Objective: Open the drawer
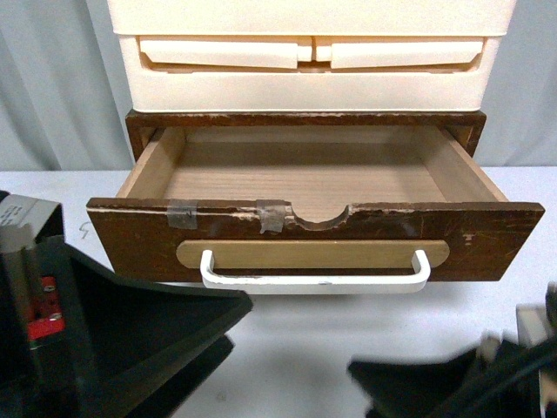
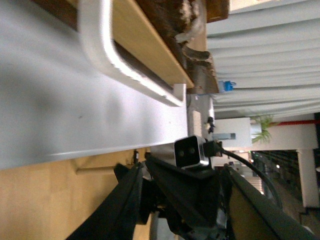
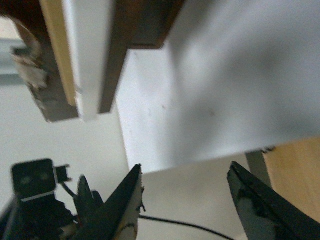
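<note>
The dark-brown wooden drawer (image 1: 130, 233) stands pulled well out of its frame, and its pale wooden inside is empty. Its white bar handle (image 1: 315, 280) sits on a tan oval plate (image 1: 313, 253), with a semicircular notch and tape bits on the chipped top edge. My left gripper (image 1: 237, 324) is open and empty at the lower left, below and in front of the handle's left end. My right gripper (image 1: 418, 383) is open, empty and blurred at the lower right. The handle also shows in the left wrist view (image 2: 125, 60) and the right wrist view (image 3: 90, 60), apart from both grippers (image 2: 181, 170) (image 3: 186, 170).
Cream plastic drawers (image 1: 309, 52) stack on top of the brown frame (image 1: 139, 131). The white table (image 1: 296, 348) runs under and in front of the drawer. Grey curtains hang behind. The other arm's camera shows in each wrist view (image 2: 192, 151) (image 3: 32, 180).
</note>
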